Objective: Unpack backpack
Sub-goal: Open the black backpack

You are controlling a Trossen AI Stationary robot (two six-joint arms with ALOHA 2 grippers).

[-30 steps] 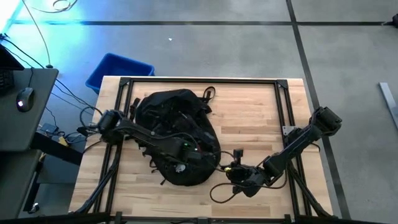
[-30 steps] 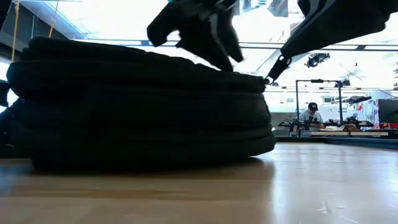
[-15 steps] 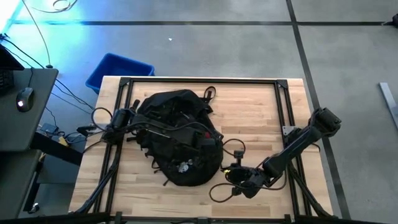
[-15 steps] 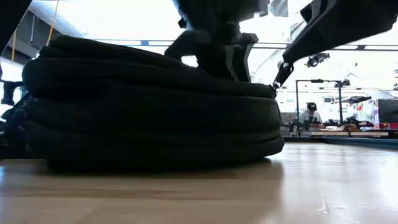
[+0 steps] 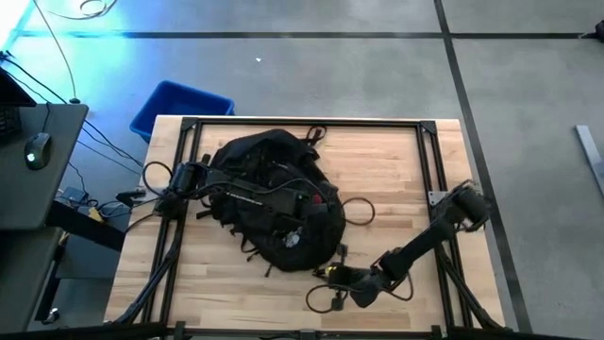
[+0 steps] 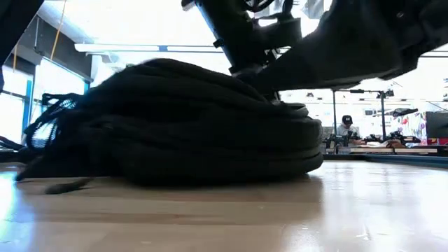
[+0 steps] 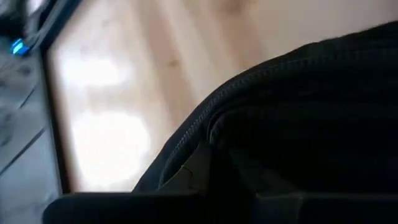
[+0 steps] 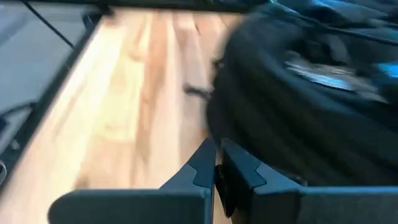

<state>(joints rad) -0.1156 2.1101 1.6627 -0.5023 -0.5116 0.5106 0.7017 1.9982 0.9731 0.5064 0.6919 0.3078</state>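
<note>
The black backpack (image 5: 269, 194) lies slumped on the wooden table, left of centre. My left gripper (image 5: 304, 225) reaches over it from the left and is shut on top of its right part; the left wrist view shows black fabric and a zipper seam (image 7: 205, 118). My right gripper (image 5: 326, 274) is shut and sits low over the table by the backpack's near right side (image 8: 273, 149), with nothing between its fingers (image 8: 216, 167). A loop (image 5: 359, 212) of my left gripper's cable shows over the wood to the backpack's right. My left gripper comes down slanting from the table's left onto the top fabric of the backpack (image 6: 241, 70), beside the zipper seam. Its own fingers and the dark cloth hide what lies between them. The backpack rests on the table. My right gripper's shut tips stand next to the backpack's side wall; I cannot tell whether they touch it.
A blue bin (image 5: 179, 106) stands on the floor beyond the table's far left corner. Black frame rails (image 5: 302, 123) run along the table's edges. Bare wood (image 5: 396, 170) lies to the backpack's right. A cable loop (image 5: 326, 300) lies near the front edge. A seated person (image 6: 348, 126) shows far behind.
My left gripper has gone toward the table's far edge over the backpack, sunk onto it and shut. The backpack has slid and turned a little toward the right, and its left end has slumped. My right gripper has dropped and tipped, moving toward the table's left and near edge.
</note>
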